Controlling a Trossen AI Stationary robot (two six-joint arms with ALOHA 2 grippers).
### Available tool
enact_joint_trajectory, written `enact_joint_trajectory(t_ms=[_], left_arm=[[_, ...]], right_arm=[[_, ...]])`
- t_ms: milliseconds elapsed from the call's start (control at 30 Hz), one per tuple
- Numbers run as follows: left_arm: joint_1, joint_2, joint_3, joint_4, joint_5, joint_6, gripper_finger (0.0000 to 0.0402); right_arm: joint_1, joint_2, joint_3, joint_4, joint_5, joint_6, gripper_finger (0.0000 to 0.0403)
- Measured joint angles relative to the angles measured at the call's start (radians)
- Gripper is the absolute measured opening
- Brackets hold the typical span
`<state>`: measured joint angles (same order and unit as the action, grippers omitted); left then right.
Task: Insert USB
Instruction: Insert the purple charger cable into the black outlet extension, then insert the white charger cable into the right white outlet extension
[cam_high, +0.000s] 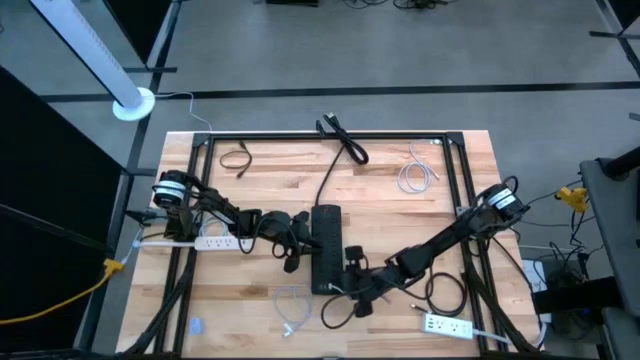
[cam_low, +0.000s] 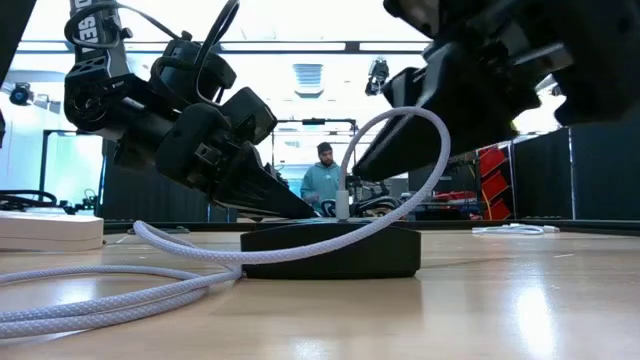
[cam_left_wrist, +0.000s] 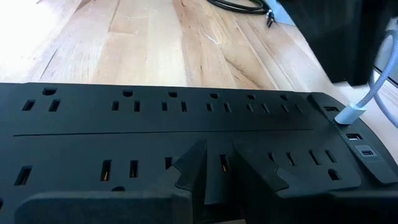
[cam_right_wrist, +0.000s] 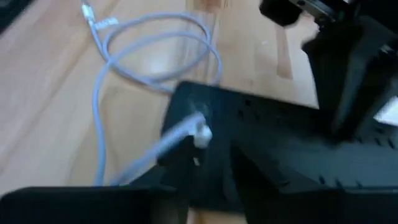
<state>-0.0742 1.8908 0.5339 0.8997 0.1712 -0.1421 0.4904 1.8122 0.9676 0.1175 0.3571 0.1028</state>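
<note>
A black power strip (cam_high: 326, 245) lies flat mid-table, running from far to near. A white USB plug (cam_left_wrist: 348, 114) stands upright in a port at its near end (cam_right_wrist: 200, 133). Its white cable (cam_low: 395, 120) arches over and trails across the wood (cam_high: 290, 308). My left gripper (cam_left_wrist: 220, 157) slants in from the left, nearly shut, onto the strip's middle. My right gripper (cam_right_wrist: 208, 177) hovers open just behind the plug at the strip's near end, and I see no finger on plug or cable. My left gripper rests its nearly shut fingertips (cam_left_wrist: 198, 155) on the strip's top face (cam_left_wrist: 186, 134), between the two rows of outlets. The fingers slant down from the table's left (cam_low: 285, 205). The strip lies flat on the table under them.
One white power strip (cam_high: 215, 243) lies at the left and another (cam_high: 447, 325) at the near right. A black cord (cam_high: 345, 140), a small black cable (cam_high: 235, 158) and a white coil (cam_high: 415, 178) lie at the far side. A person (cam_low: 322, 182) stands in the room behind.
</note>
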Motion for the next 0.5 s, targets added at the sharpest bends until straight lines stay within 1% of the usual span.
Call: enact_joint_trajectory(t_ms=[133,200,267,367,433,500], left_arm=[[0.000,-0.002,0.000,0.000,0.003,-0.004,0.0064],[0.000,-0.009,0.000,0.003,0.004,-0.020,0.0064],[-0.001,-0.021,-0.004,0.020,0.024,-0.049,0.0064],[-0.003,-0.055,-0.006,0.087,0.093,-0.056,0.0064],[-0.003,-0.099,0.001,0.141,0.109,-0.031,0.0064],[-0.001,-0.136,0.006,0.139,0.107,0.017,0.0064]], right_arm=[[0.000,-0.054,0.000,-0.131,0.002,0.002,0.0143],[0.000,-0.093,0.001,-0.208,0.010,0.014,0.0156],[0.000,-0.138,0.002,-0.311,0.041,0.045,0.0164],[0.000,-0.219,0.002,-0.480,0.132,0.100,0.0168],[0.000,-0.278,0.002,-0.574,0.232,0.138,0.0168],[-0.003,-0.330,-0.013,-0.621,0.353,0.169,0.0163]])
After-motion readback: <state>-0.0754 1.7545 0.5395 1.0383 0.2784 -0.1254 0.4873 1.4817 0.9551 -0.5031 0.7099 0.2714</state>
